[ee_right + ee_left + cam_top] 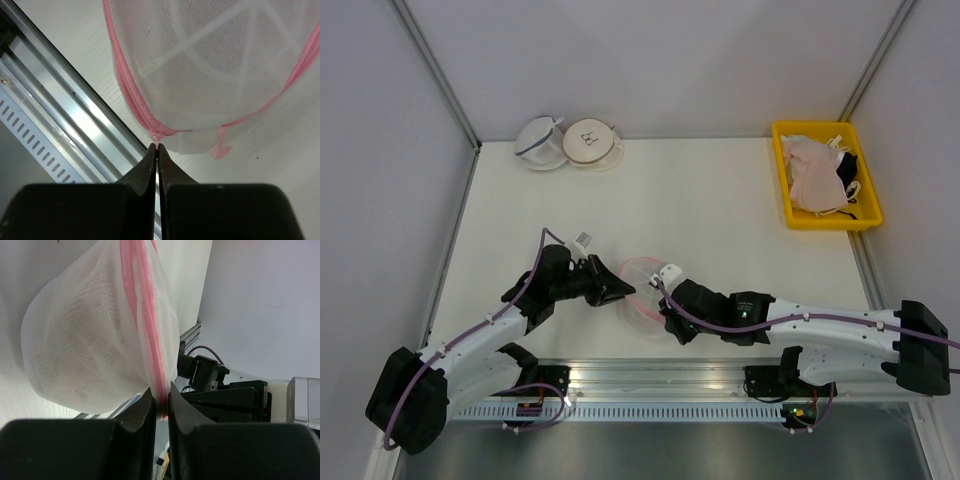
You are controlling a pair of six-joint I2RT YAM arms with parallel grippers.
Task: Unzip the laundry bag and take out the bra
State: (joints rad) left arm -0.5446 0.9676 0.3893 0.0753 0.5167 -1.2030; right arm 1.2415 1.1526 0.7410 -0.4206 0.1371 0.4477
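Clamping the pink rim [149, 340] of the laundry bag [642, 290] in left fingers [142, 415], pinching its zipper pull [156, 137] in right fingers [145, 170], at the counter's [720, 200] near edge. Could slip off that tiny pull, or drag the bag along unopened.

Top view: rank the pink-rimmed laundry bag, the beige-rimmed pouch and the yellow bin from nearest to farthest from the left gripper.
1. The laundry bag, near centre, pinched in the left gripper.
2. The beige-rimmed pouch, far edge, left of centre.
3. The yellow bin, far right corner.
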